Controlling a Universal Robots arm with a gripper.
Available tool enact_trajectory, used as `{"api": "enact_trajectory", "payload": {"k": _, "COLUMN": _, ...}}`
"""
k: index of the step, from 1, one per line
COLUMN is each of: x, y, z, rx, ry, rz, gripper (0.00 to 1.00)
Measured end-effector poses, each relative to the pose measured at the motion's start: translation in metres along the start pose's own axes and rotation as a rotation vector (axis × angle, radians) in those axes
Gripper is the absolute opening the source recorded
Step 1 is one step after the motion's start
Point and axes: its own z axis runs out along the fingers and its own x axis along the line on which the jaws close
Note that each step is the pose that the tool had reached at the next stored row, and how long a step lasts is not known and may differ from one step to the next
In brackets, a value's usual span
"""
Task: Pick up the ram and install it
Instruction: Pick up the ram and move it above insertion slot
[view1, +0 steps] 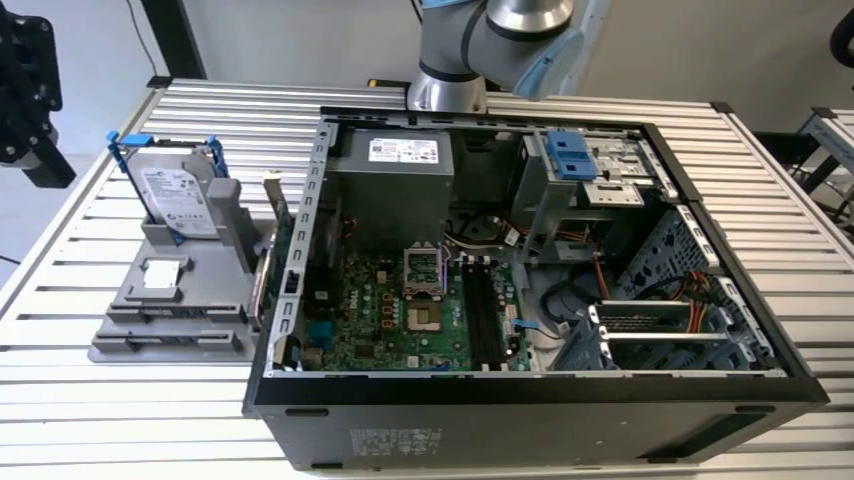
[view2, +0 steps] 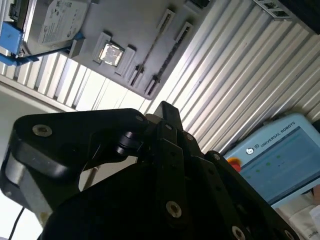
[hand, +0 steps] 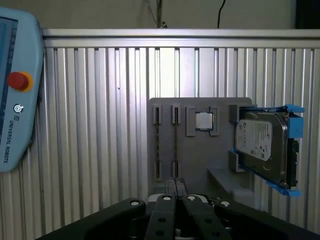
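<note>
Nearest the wrist cameras, the gripper (hand: 175, 186) is seen as a black linkage. Its two fingers are pressed together at the tips, and nothing can be made out between them. Much of its body is cut off in both wrist views. Beyond the fingertips, and well apart from them, the gray holder (hand: 200, 165) is seen lying on the slatted table (hand: 100, 125). The ram (hand: 175, 142) is seen only edge-on, as a thin dark line standing in one of the holder's two long slots. A similar line is seen in the neighbouring slot, and whether that is a second stick cannot be told. On the holder, between the slots and the hard drive (hand: 262, 145), a small square chip (hand: 202, 121) is seated in a recess. The hard drive, in its blue frame, is held upright at the holder's end opposite the slots. Well apart from the holder, off its slotted end, a pale blue teach pendant (hand: 15, 90) with a red button is partly cut off. In the exterior view, an open computer case (view1: 534, 400) is seen just beside the holder, on the exterior view's right, with a card (view1: 274, 195) standing between them. Inside the case, what the dark memory sockets (view1: 483, 315) hold cannot be made out. Behind the case, farthest from the holder, the arm (view1: 467, 50) is cut off at the upper edge.
</note>
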Motion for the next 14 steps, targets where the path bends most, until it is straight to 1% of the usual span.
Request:
{"api": "enact_trajectory", "payload": {"k": 3, "x": 0.0000, "y": 0.0000, "z": 0.0000, "rx": -0.0001, "ry": 0.0000, "rz": 0.000, "gripper": 0.00}}
{"api": "enact_trajectory", "payload": {"k": 4, "x": 0.0000, "y": 0.0000, "z": 0.0000, "rx": -0.0001, "ry": 0.0000, "rz": 0.000, "gripper": 1.00}}
{"api": "enact_trajectory", "payload": {"k": 14, "x": 0.0003, "y": 0.0000, "z": 0.0000, "rx": -0.0001, "ry": 0.0000, "rz": 0.000, "gripper": 1.00}}
